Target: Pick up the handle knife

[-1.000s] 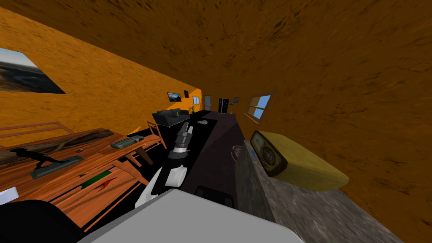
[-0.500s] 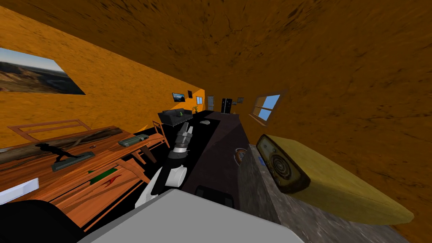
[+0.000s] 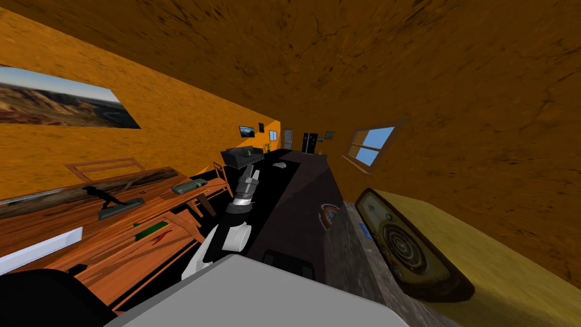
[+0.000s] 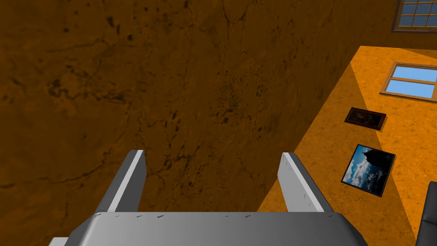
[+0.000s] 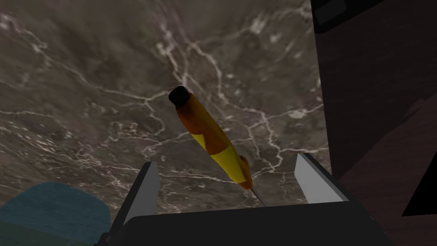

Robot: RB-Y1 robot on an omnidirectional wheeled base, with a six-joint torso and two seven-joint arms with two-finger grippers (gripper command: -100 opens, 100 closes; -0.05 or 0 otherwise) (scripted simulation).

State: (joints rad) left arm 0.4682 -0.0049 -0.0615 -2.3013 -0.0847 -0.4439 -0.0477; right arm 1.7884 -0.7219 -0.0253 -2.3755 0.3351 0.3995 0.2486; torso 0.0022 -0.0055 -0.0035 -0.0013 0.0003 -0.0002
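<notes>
The knife [image 5: 209, 136] has a yellow and orange handle with a dark butt. It lies on a grey veined marble counter [image 5: 85, 85]. Its thin grey blade runs under my gripper's body. My right gripper [image 5: 226, 160] hangs just above it, open, with the blade end of the handle between the fingers and touching neither. My left gripper [image 4: 211, 156] is open and holds nothing. In the head view a forearm [image 3: 244, 190] reaches forward above the chest.
A big yellow box with a round dial [image 3: 414, 250] stands on the marble counter [image 3: 346, 250] at the right. A blue thing [image 5: 55, 205] lies beside my right gripper. A dark brown surface [image 5: 375, 85] borders the marble. A wooden table [image 3: 57, 227] with a dark figurine [image 3: 110, 198] stands left.
The whole head view has shifted: the yellow box has grown and slid to the lower right, and the wall picture has moved right. That is my own move. The forearm holds its pose.
</notes>
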